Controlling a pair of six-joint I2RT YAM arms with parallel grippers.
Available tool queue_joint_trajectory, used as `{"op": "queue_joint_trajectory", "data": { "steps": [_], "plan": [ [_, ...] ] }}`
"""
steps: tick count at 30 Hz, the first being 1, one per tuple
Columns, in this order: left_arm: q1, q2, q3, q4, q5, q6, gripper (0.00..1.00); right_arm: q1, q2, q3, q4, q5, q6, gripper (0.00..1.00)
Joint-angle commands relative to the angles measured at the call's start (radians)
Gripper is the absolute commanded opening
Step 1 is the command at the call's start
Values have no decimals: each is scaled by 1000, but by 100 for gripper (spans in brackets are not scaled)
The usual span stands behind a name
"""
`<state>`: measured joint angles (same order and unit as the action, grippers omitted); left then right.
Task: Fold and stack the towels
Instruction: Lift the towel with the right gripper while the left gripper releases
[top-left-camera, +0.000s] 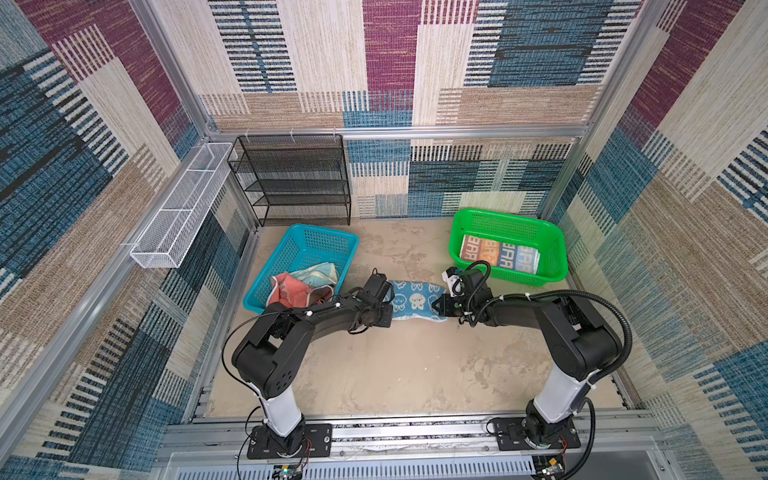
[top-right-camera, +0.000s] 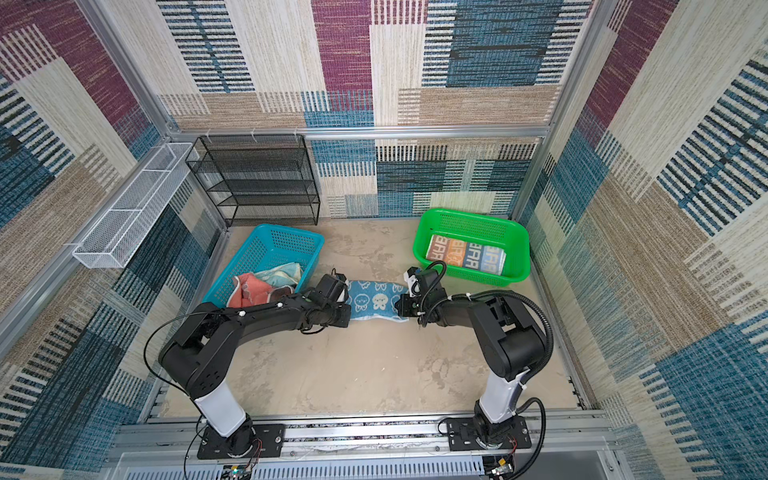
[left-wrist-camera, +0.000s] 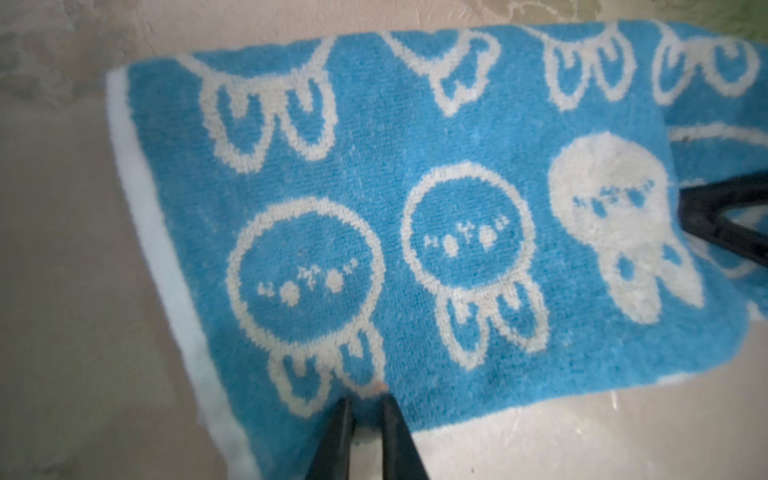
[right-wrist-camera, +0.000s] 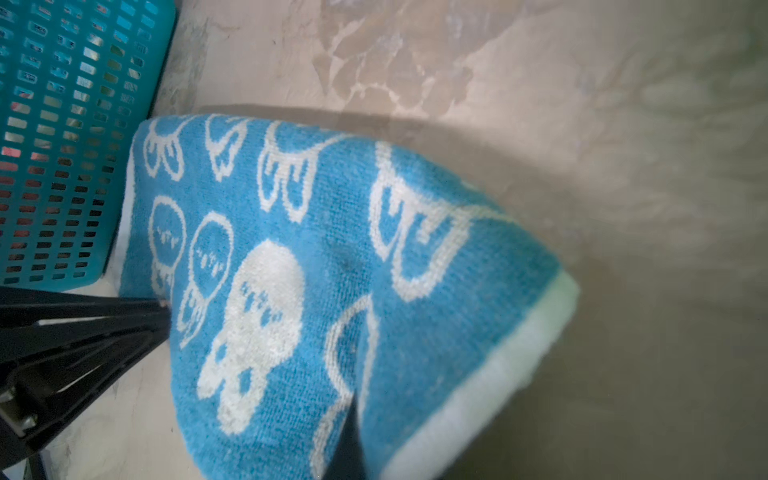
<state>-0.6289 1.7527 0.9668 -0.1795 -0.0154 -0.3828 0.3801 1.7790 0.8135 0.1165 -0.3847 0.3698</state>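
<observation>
A blue towel with white rabbit faces (top-left-camera: 415, 299) (top-right-camera: 376, 299) lies folded on the table between both arms. My left gripper (left-wrist-camera: 365, 399) (top-left-camera: 385, 315) is part open at its near edge at the left end. My right gripper (right-wrist-camera: 353, 401) (top-left-camera: 438, 305) is shut on the right end (right-wrist-camera: 415, 291), which is raised and draped over the fingers. A folded orange-and-blue lettered towel (top-left-camera: 500, 254) lies in the green basket (top-left-camera: 555, 241). A crumpled coral towel (top-left-camera: 291, 291) and a pale blue towel (top-left-camera: 318, 272) sit in the blue basket (top-left-camera: 270, 262).
A black wire shelf (top-left-camera: 295, 178) stands at the back left, with a white wire tray (top-left-camera: 178, 208) on the left wall. The blue basket's wall (right-wrist-camera: 62, 145) is close beside the towel's left end. Bare table lies in front of the towel.
</observation>
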Motion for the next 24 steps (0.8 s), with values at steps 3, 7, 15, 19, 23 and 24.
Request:
{"op": "queue_joint_trajectory", "data": {
  "steps": [3, 7, 15, 19, 23, 24],
  "plan": [
    [0, -51, -8, -11, 58, -15, 26, 0, 17, 95, -102, 12, -76, 0],
    [0, -113, -38, 32, 95, -11, 37, 1, 13, 174, -167, 47, -132, 0],
    [2, -241, -141, 173, 192, -13, 47, 2, 17, 353, -297, 111, -234, 0],
    [3, -285, -167, 198, 239, -3, 47, 2, 27, 452, -351, 159, -272, 0],
    [3, -319, -184, 204, 241, 1, 47, 0, 47, 519, -378, 169, -294, 0],
    [3, -327, -190, 204, 236, 2, 47, -1, 54, 534, -384, 170, -297, 0]
  ]
}}
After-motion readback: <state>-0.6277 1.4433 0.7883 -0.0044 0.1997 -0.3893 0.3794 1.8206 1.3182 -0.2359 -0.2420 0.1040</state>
